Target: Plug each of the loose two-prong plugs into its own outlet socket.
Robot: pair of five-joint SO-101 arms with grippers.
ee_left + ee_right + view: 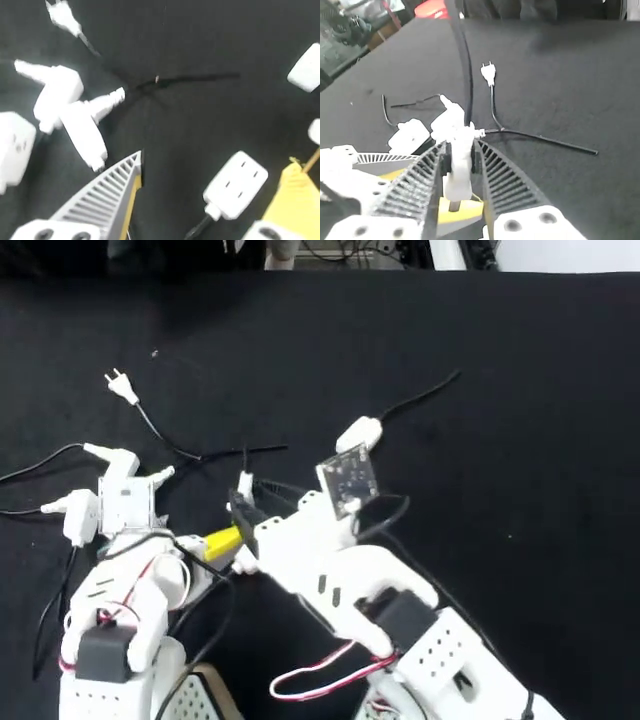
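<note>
My right gripper (pixel 460 147) is shut on a white two-prong plug (pixel 456 165), whose black cable runs up out of the fingers. In the high view this plug (pixel 245 483) is held near the table's middle, just beyond my left gripper (pixel 224 539). My left gripper (pixel 215 159) stands open, its grey and yellow fingers on either side of a white outlet socket block (pixel 235 186) lying on the cloth, without touching it. A loose white plug (pixel 120 386) with a black cord lies at the back left in the high view, and at the back near the middle in the right wrist view (pixel 488 73).
A cluster of white plugs and adaptors (pixel 105 455) with black cords lies at the left, in front of the left arm. Another white adaptor (pixel 360 431) with a cord lies behind the right arm. The black cloth (pixel 520 390) covers the table.
</note>
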